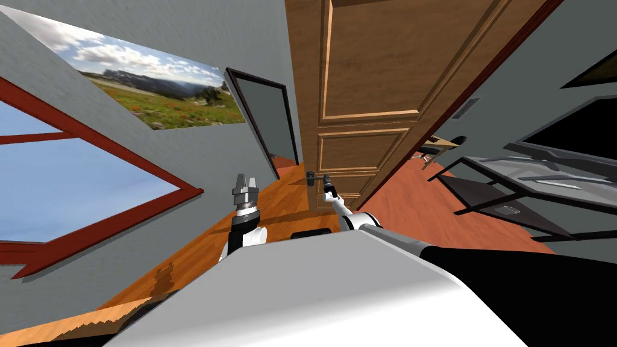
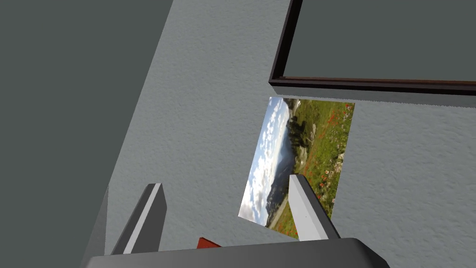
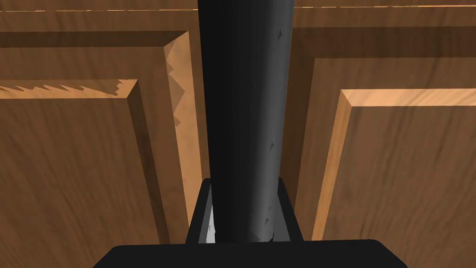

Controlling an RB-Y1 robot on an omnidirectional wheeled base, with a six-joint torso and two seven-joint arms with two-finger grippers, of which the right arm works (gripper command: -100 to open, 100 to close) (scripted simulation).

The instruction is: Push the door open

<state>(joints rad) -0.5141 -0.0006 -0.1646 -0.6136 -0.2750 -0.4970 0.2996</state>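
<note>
Right wrist view puts the right pincer (image 3: 244,188) closest to me: its two blades are closed against the sides of a dark round handle (image 3: 244,93), which runs straight out between them. The bar sits deep, down by the pincer body. Just behind the handle is the brown panelled door (image 3: 69,177), so the thing I have to push is already in hand.

First risk, as I judge it, is the grip itself. The bar is smooth and round and the blades are thin, so a hard shove could let them slide along it or off it. A second risk comes from the door swinging in an arc. If I push straight ahead while clamped, the wrist gets twisted and the hold may break.

Head view shows the right arm stretched well forward to the handle. I could run out of reach before the door has swung far unless the base follows.

My left pincer (image 1: 245,185) hangs beside it, pointing up, blades apart and holding nothing. It is near the wall on the door's left, and driving forward carelessly could snag it there.

Farther off, a reddish door frame (image 1: 458,90) runs along the door's right side, and I could clip it by following through too wide.
</note>
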